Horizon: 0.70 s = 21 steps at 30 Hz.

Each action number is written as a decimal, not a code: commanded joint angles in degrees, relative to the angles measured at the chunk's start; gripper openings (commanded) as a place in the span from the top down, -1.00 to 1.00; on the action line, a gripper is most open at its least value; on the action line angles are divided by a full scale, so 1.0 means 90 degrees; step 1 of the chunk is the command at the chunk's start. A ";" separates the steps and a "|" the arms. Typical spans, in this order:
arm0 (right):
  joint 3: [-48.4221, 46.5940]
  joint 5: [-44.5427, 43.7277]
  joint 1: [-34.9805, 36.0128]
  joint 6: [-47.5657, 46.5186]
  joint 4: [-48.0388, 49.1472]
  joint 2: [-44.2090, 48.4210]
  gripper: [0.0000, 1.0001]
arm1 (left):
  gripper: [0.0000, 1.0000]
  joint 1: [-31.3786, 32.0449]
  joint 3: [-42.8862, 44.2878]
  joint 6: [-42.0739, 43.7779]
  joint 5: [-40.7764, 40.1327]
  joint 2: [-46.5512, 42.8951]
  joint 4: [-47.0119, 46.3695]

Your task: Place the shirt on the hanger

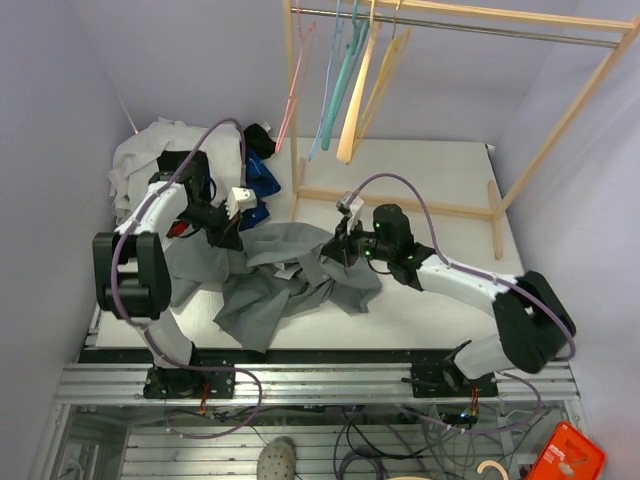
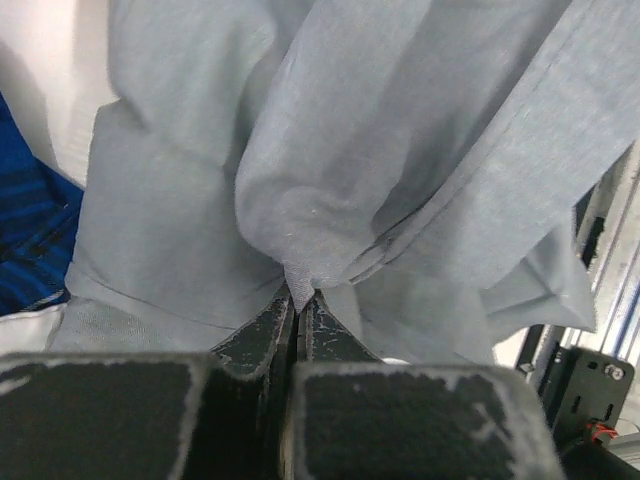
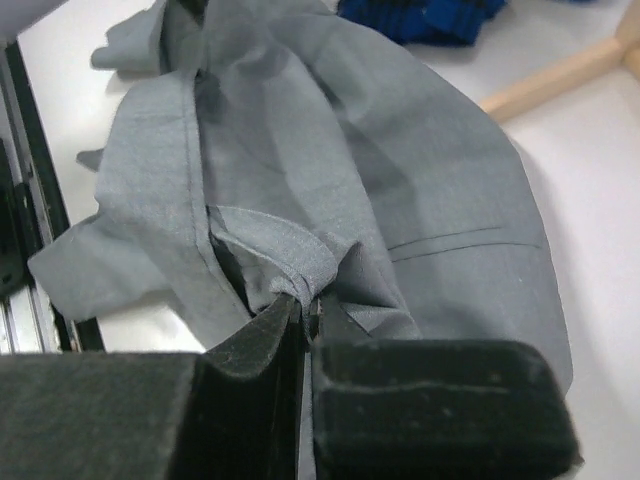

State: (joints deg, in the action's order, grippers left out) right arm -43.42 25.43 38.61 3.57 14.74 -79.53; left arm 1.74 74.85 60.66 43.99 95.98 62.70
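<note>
The grey shirt (image 1: 285, 275) lies crumpled on the table between my two arms. My left gripper (image 1: 228, 235) is shut on a fold at its left side; in the left wrist view the fingertips (image 2: 298, 297) pinch a bunch of grey fabric (image 2: 330, 180). My right gripper (image 1: 340, 245) is shut on a fold at its right side; in the right wrist view the jaws (image 3: 310, 303) clamp a banded edge of the shirt (image 3: 330, 170). The yellow hanger (image 1: 387, 70) hangs on the rail at the back, far from both grippers.
A wooden clothes rack (image 1: 400, 200) stands at the back with pink (image 1: 296, 80), teal (image 1: 338, 85) and cream (image 1: 355, 100) hangers. A white garment pile (image 1: 140, 160) and a dark blue garment (image 1: 262, 182) lie at the back left. The table's front edge (image 1: 320, 350) is close to the shirt.
</note>
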 commanded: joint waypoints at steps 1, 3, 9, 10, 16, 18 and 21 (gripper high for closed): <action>0.0403 0.0874 -0.0562 0.1866 0.1733 -0.0759 1.00 | 0.86 -0.0468 0.0341 0.0284 0.0422 0.0781 -0.0127; 0.0588 0.0895 -0.0701 0.2028 0.2148 -0.0932 1.00 | 0.86 -0.0744 0.0383 0.0195 0.0632 0.0886 -0.0347; 0.0402 0.0032 -0.0829 0.1280 0.1252 -0.1058 0.77 | 0.86 -0.0844 -0.0146 -0.1609 -0.0143 0.0439 -0.2369; 0.0319 -0.0124 -0.0847 0.1085 0.0996 -0.1059 0.70 | 0.86 -0.0843 -0.0171 -0.1847 -0.0320 0.0435 -0.2553; 0.0154 0.0010 -0.0851 0.0744 0.0750 -0.0877 0.56 | 0.58 -0.0829 -0.0164 -0.2620 -0.0668 0.0186 -0.2800; 0.0156 -0.0048 -0.0853 0.0661 0.0704 -0.0841 0.59 | -0.05 -0.0791 -0.0098 -0.2960 -0.0781 0.0047 -0.2770; 0.0139 -0.0093 -0.0853 0.0548 0.0608 -0.0829 0.40 | -0.99 -0.0582 0.0726 -0.2205 -0.0645 0.0250 -0.0989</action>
State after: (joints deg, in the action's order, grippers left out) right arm -41.04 25.89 31.29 11.25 21.85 -88.42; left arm -5.30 74.30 38.61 37.98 98.98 42.09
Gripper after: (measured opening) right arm 0.219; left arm 0.667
